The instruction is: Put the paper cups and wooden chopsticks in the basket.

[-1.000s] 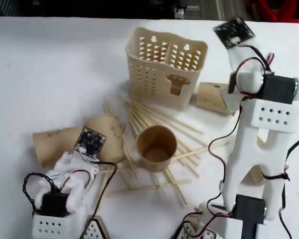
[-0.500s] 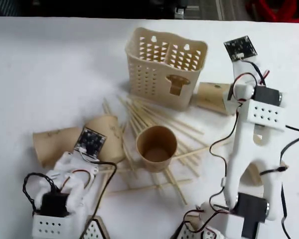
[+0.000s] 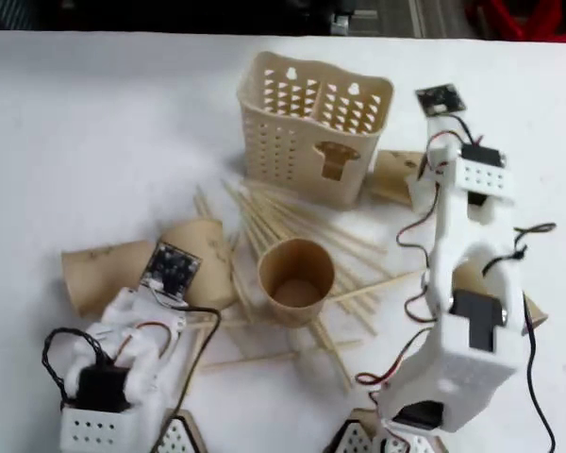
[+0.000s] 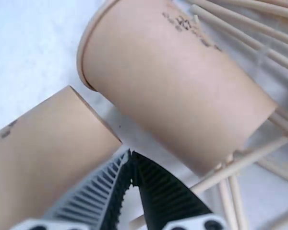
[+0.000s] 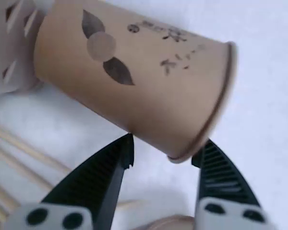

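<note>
right gripper [image 5: 165, 149] spread wide, one finger on either side of the mouth end of the toppled cup [image 5: 134, 81]. pads not seen touching it; the cup lies on the table. judgement: set across the mouth like this so that a squeeze pinches the rim wall.

in the high view that cup sits upper right of centre, base end just beside the basket [image 3: 283, 156], maybe touching. plain tan paper, rolled lip, dark leaf mark and some print on its side. thin wall, likely to dent under a hard grip.

left gripper [image 4: 132, 160] closed to a point with nothing between the fingers, tips at the gap between the two lying cups [image 3: 99, 272] at lower left.

upright cup [image 3: 296, 279] stands at centre among the chopsticks [image 3: 292, 219], pale thin sticks fanned loose from the basket's foot toward lower centre. basket upright at upper centre; every cup and stick in view lies outside it.
</note>
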{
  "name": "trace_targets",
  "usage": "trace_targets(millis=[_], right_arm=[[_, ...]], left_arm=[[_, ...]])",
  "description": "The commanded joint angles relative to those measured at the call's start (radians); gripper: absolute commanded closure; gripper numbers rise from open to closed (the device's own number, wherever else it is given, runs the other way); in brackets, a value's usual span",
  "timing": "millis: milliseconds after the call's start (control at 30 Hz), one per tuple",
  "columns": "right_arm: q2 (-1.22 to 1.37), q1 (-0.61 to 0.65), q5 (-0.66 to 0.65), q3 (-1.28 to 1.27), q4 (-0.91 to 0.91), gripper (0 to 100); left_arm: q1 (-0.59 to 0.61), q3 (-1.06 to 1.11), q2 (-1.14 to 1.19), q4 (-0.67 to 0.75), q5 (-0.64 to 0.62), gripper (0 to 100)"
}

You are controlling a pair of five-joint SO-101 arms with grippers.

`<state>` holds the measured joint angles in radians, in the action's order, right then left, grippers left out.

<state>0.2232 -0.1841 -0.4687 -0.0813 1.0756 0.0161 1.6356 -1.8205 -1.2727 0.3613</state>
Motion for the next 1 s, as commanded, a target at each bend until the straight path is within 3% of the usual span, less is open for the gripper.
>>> trace_targets(millis=[0,100,267,600,967], right_arm=[[0.007,0.028,0.002,0.091,0.070,86.1],[0.007,0.022,-0.006,0.117,0.090,90.8],[0.007,0.008,-0.143,0.187,0.166,98.0],[0.007,-0.096,-0.298,0.433,0.355,97.7],[-0.136,-0.104,-0.430,0.732,0.565,97.7]], left_arm=[[0.010,-0.006,-0.004,0.018,0.009,98],[0.010,-0.006,-0.004,0.018,0.009,98],[0.010,-0.006,-0.004,0.018,0.009,98],[0.010,-0.006,-0.004,0.018,0.009,98],[0.010,-0.006,-0.004,0.018,0.009,98]])
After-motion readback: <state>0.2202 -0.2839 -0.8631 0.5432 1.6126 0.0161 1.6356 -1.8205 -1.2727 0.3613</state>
